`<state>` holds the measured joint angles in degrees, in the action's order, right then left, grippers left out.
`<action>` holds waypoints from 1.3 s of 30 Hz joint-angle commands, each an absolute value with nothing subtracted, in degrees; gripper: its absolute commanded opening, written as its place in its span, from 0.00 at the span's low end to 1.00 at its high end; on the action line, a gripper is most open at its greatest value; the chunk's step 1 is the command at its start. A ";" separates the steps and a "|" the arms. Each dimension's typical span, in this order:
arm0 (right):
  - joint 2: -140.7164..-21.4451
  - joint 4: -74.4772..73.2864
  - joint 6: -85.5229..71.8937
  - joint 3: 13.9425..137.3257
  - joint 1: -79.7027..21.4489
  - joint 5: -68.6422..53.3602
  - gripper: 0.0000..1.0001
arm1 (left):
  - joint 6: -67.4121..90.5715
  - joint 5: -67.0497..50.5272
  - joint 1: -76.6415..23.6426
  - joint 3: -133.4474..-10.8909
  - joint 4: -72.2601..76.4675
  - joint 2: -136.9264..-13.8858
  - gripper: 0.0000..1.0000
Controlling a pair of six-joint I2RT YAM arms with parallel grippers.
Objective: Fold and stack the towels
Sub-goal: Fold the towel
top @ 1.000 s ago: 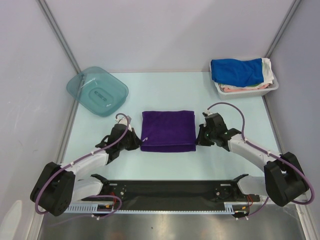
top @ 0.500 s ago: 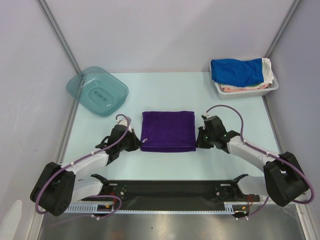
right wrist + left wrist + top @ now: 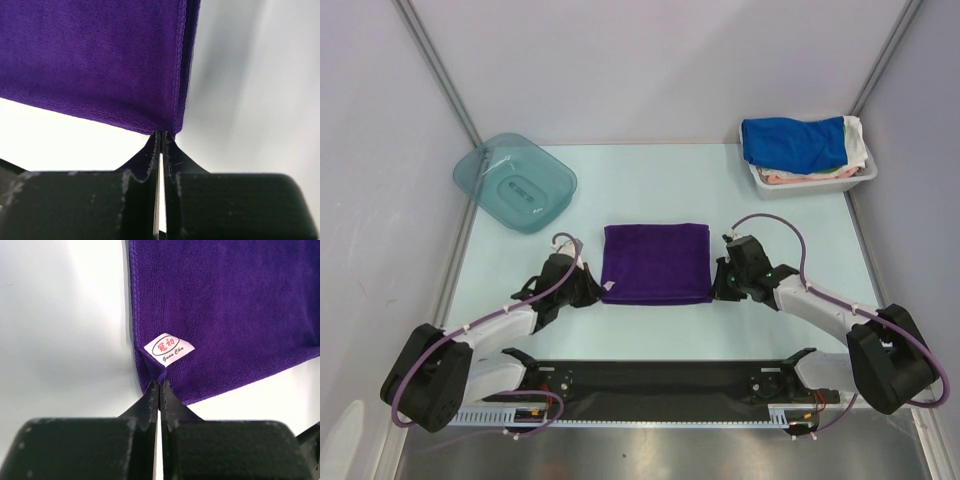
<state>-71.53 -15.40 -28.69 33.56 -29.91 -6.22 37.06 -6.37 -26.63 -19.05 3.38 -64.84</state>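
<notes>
Near edge: the left gripper [image 3: 159,385] and right gripper [image 3: 161,135] each have their jaws closed on a near corner of the purple towel [image 3: 655,262]. The towel lies folded flat on the table [image 3: 650,180] between them. The left bite sits just below the white tag [image 3: 169,348]. The right bite takes only the tip of its corner, where two layers show at the edge.

Risks, as judged: both holds are thin, so a lift or drag may pull a corner free. The right may carry one layer only, which would open the fold. Uneven travel of the two arms would skew the rectangle.

Far left is a teal open bin. Far right, the blue towel [image 3: 792,142] lies on top of other cloths in a bin [image 3: 860,178], well apart.
</notes>
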 commanded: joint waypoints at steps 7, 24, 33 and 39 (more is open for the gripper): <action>-70.58 -14.85 -29.44 31.91 -30.67 -3.78 0.02 | 36.74 -7.03 -26.90 -17.49 5.71 -65.65 0.10; -79.08 -15.04 -30.32 56.15 -17.32 -6.59 0.48 | 37.26 5.01 -21.64 -40.67 -0.62 -66.08 0.46; -97.54 -12.39 -31.99 67.14 -14.50 -10.46 0.46 | 38.41 -1.04 -15.29 -54.65 2.19 -89.71 0.45; -101.16 -10.37 -32.69 67.32 -15.82 -11.34 0.48 | 38.93 -4.92 -15.29 -56.95 4.39 -95.61 0.47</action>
<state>-100.53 -13.28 -31.68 64.64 -14.90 -10.07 37.65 -1.76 -15.25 -54.02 1.43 -94.48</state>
